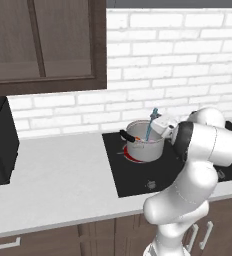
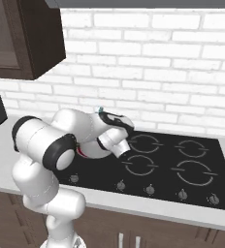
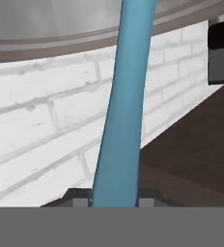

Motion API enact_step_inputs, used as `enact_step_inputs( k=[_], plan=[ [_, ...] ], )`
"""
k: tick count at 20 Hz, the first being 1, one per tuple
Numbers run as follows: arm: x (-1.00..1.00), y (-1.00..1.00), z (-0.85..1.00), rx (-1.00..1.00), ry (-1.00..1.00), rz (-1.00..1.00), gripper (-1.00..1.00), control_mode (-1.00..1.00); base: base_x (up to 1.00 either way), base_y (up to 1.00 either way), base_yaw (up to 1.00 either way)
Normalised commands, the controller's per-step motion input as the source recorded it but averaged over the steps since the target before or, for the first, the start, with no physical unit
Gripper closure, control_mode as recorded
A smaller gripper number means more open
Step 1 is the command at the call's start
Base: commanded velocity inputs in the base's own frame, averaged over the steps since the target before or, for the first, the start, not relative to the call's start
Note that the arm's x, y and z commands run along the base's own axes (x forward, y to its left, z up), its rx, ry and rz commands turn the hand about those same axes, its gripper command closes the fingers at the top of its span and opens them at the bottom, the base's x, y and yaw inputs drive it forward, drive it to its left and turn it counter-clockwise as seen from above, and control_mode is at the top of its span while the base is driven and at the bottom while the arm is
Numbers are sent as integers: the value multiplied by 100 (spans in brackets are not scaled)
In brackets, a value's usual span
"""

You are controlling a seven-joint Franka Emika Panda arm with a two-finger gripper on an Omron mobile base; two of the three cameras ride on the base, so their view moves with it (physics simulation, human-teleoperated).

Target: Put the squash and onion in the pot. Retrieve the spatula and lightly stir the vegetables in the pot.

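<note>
- The small shiny steel pot (image 1: pixel 144 145) with black side handles sits on a burner of the black cooktop (image 1: pixel 138 175), set into the pale grey bench (image 1: pixel 58 180).
- The white arm's hand (image 1: pixel 155 129) is clamped on the slim teal-blue spatula (image 1: pixel 150 125), which stands nearly upright, its lower end dipped inside the pot.
- Something magenta shows at the pot's inner wall.

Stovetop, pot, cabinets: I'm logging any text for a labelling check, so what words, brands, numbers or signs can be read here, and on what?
None can be read.
The stovetop knobs carry no legible marks.
The pot, the spatula and the cabinets bear no lettering.
</note>
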Motion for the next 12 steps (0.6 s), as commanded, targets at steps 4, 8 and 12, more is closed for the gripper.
enact_step_inputs(
  k=[4,8,12],
  plan=[
    [7,0,0,0,0,-5,100,-100,0,0,0],
    [33,22,-9,0,0,-7,100,-100,0,0,0],
    [23,7,-4,2,-1,-13,100,-100,0,0,0]
  ],
)
